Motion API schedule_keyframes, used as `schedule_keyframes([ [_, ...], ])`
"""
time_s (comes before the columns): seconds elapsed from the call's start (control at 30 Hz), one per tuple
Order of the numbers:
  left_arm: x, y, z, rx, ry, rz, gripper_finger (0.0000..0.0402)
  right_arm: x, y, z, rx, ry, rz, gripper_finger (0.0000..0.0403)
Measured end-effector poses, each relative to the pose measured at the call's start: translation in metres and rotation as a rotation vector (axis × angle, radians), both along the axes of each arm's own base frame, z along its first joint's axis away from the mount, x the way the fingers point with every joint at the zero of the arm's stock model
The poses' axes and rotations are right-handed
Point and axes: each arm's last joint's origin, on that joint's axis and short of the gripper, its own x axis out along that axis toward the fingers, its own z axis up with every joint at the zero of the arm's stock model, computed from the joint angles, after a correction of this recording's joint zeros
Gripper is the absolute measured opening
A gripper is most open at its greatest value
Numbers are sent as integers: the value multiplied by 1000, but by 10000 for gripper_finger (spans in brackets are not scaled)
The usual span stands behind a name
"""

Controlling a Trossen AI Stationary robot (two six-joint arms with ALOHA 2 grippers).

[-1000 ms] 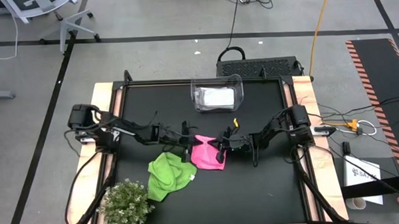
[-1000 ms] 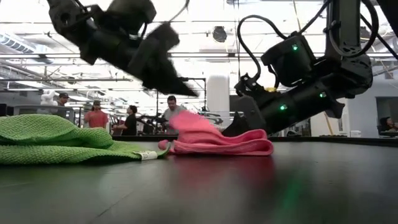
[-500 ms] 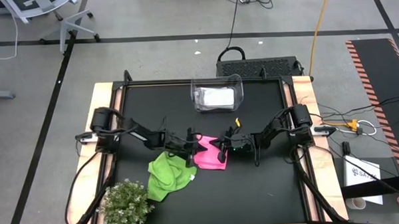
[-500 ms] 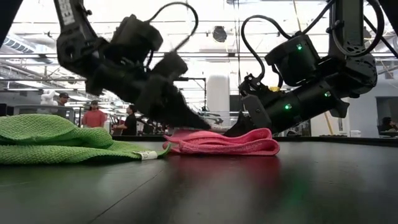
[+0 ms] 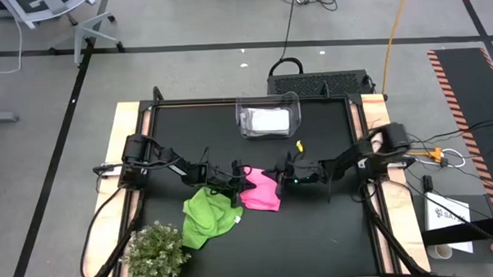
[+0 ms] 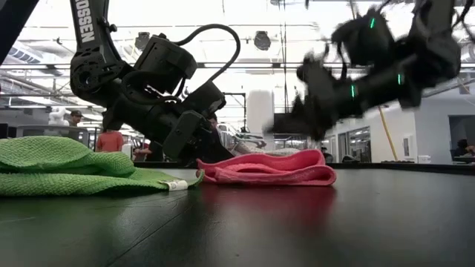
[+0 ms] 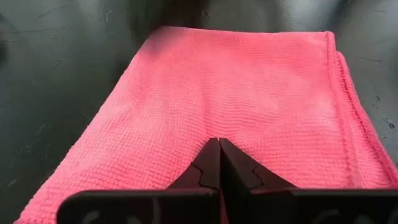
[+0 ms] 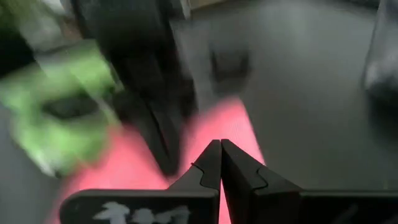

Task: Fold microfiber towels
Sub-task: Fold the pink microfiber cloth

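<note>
Black table [image 5: 332, 226], wood-edged, carrying all items below. Two dark arms reaching in from either side toward the centre. Bushy green plant [image 5: 156, 255] at the near left corner. Clear plastic bin [image 5: 268, 117] at the far edge, holding what looks like a white towel [image 5: 266, 120], folded; a second white one not made out. Lime green towel [image 5: 208, 218] left of centre, rumpled and unfolded, touching or just beside the pink one. Bright pink towel [image 5: 261, 190] at centre, lying flat as a neat doubled rectangle, edges stacked along one side in the left wrist view [image 7: 236, 93]. Left claw [image 5: 246, 184] low over the pink towel's left part, fingers pressed together, gripping nothing, tips on or just above the cloth. Right claw [image 5: 277, 176] raised off the table by the pink towel's right edge, fingers likewise closed and empty. Progress, by judgement: pink fold about finished, white seemingly stowed, green yet to be folded.
</note>
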Motion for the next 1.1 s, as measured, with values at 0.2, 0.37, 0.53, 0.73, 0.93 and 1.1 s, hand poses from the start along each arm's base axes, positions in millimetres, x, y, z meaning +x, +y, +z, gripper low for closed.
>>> schedule_keyframes([
  [0.2,0,0,1,-2,-15,2,4,1,20,27,-4,-14,31,0],
  [0.37,1,2,1,-3,-18,6,7,8,35,13,45,17,13,0],
  [0.53,1,1,1,-3,-19,5,3,23,49,-9,84,33,28,0],
  [0.73,1,1,0,6,-9,1,5,37,57,-33,83,69,36,0],
  [0.93,0,2,0,27,-3,-11,8,32,63,-52,49,127,34,0],
  [1.1,0,2,-1,36,12,-16,3,26,68,-55,54,157,48,0],
])
